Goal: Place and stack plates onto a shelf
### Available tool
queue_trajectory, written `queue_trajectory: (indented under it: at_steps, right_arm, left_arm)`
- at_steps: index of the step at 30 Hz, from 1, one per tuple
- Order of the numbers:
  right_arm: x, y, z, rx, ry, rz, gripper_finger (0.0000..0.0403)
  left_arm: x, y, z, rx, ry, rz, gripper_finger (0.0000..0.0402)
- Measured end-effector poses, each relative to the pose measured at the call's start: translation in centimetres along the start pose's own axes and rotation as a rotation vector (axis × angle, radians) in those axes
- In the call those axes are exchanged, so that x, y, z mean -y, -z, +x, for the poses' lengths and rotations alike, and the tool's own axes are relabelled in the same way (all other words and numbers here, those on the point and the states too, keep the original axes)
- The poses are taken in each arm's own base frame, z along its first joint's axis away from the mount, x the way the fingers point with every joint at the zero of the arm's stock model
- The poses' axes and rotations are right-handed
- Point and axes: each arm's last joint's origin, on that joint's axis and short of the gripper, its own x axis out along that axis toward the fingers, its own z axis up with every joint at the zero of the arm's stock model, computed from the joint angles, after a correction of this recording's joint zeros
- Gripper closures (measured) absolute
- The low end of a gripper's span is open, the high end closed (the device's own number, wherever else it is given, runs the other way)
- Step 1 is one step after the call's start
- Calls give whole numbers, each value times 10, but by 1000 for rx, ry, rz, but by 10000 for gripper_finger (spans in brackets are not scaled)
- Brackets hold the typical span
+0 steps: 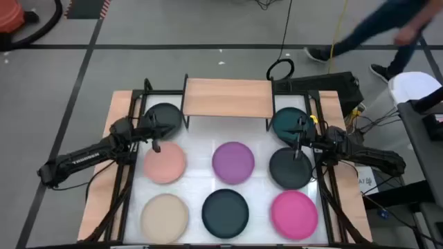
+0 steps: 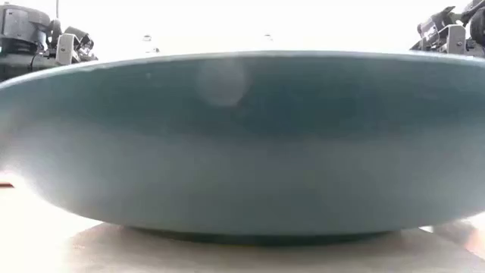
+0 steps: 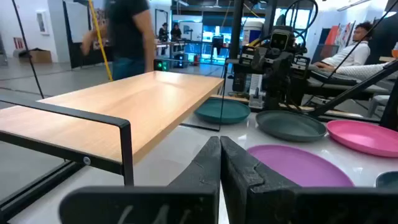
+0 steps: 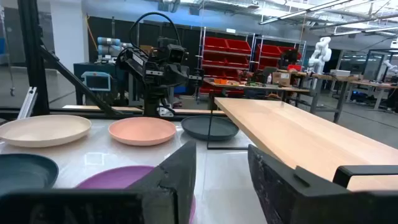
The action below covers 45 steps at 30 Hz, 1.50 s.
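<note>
No plates sit on the shelf (image 1: 228,97) yet. The left hand (image 1: 156,144) is pressed together, the right hand (image 1: 297,146) apart; one must grab a plate next.

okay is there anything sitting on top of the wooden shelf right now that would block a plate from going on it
Nothing visible does. The shelf has a bare wooden top in the high view and both wrist views. All eight plates lie on the white table, with the black plate and teal plate beside the shelf's two ends, not on it.
</note>
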Motion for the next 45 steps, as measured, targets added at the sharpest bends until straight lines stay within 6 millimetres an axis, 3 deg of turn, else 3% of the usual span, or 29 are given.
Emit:
queue_trajectory:
  at_steps: [18, 30, 34, 39, 45]
  right_arm:
    - [0, -5, 0, 56, 4, -12, 273]
    - [3, -40, -8, 422, 15, 65, 273]
    - [2, -28, 2, 252, -21, 69, 273]
    - [2, -44, 20, 88, -93, 87, 273]
    - [-5, -23, 51, -208, -248, 165, 273]
  left_arm:
    - [0, 0, 0, 0, 0, 0, 398]
    - [0, 0, 0, 0, 0, 0, 398]
    - [0, 0, 0, 0, 0, 0, 398]
    - [0, 0, 0, 0, 0, 0, 398]
    - [0, 0, 0, 4, 1, 1, 398]
